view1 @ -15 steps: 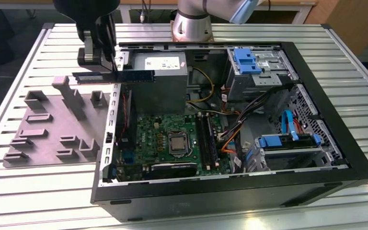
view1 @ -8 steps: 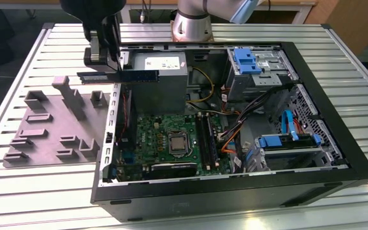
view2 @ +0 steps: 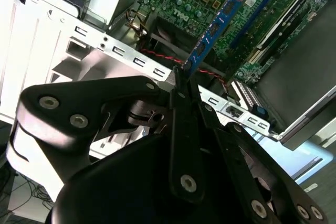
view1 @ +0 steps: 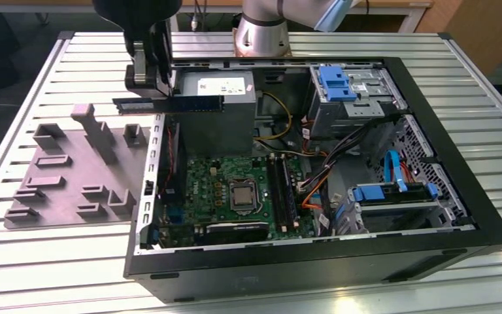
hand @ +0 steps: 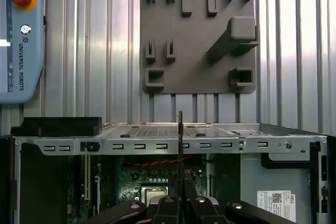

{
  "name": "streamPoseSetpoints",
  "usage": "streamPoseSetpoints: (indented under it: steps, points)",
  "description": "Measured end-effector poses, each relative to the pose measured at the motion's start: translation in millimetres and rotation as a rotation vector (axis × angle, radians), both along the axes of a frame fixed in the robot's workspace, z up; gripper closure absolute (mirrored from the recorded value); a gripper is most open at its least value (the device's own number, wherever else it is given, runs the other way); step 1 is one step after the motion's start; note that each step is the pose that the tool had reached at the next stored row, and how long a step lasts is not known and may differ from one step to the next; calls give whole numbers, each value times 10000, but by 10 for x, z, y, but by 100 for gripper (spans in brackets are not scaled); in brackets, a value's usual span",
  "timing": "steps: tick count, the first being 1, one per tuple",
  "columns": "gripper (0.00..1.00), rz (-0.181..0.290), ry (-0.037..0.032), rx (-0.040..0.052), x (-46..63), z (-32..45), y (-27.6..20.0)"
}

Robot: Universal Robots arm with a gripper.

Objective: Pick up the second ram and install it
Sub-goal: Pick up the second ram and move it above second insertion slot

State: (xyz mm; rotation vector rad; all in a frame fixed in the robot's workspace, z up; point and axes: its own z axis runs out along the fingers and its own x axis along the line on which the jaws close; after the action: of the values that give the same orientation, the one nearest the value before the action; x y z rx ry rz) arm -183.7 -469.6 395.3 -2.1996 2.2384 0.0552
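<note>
Exterior view | hand (view1: 150,93) clamped on second ram (view1: 180,103) | above computer case (view1: 303,265) wall | white printed label (view1: 219,86) beside ram

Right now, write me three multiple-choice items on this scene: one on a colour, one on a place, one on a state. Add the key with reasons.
1. What colour is the moulded tray?
A. blue
B. grey
C. red

2. Where is the second ram?
A. in the air over the computer case's rim
B. seated in a motherboard slot
C. lying on the tray

3. How is the end effector?
A. open and empty
B. shut on a cable
C. shut on the second ram

Key:
1 B: the tray is grey all over in the exterior view.
2 A: the stick hangs clear above the case wall beside the tray.
3 C: in the second wrist view the fingers pinch the stick.
</note>
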Motion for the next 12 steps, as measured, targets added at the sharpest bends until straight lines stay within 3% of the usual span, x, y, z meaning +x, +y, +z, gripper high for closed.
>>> streamPoseSetpoints:
  steps: [12]
  points:
    - [86, 2, 1, 0, 249, 0, 2]
